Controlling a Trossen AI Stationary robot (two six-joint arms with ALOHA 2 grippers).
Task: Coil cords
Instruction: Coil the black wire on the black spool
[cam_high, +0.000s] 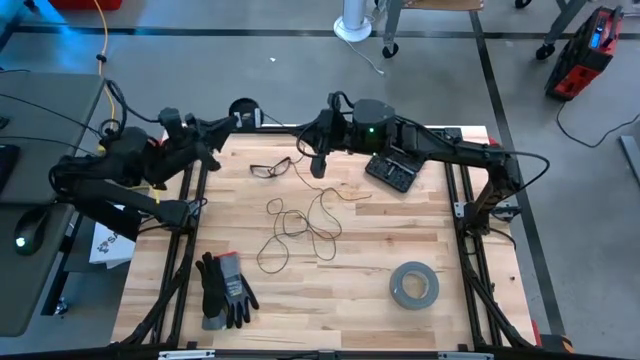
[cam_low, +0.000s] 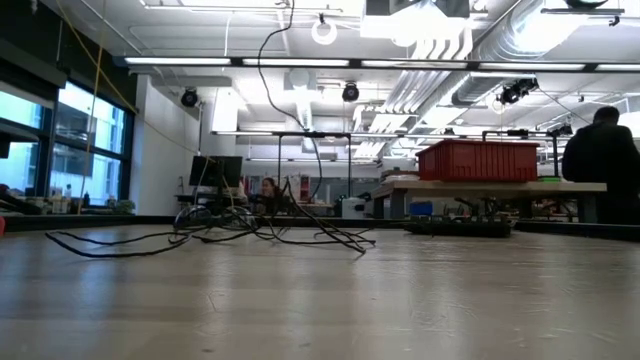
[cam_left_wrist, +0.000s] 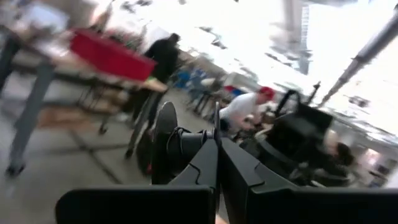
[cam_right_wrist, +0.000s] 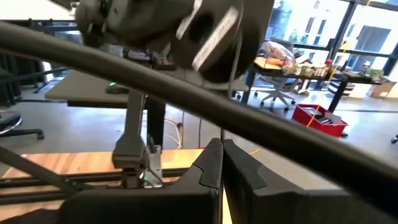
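The coiling's already under way from where I'm sitting. The cord (cam_high: 300, 225) is sprawled in loose, messy loops around the middle of the table (cam_high: 350, 300) in the overhead shot, with one strand trailing off to the upper right of the tangle and another running up toward the grippers. Its spool is in the left gripper.

Both arms are moving, held up over the far edge of the table. The left gripper (cam_high: 213, 152) sits upper left, the right gripper (cam_high: 318, 160) top centre, just right of a pair of glasses (cam_high: 270, 167). Both have their fingers pinched fully together, the left holding the black spool, the right the thin cord; you can see the pads meeting in each wrist cam.

So I'd call this the middle of the job: winding the cord onto the spool. Next move, as I read it, is to open the right gripper and pinch the cord again. The wire's really thin, so missing it is easy.
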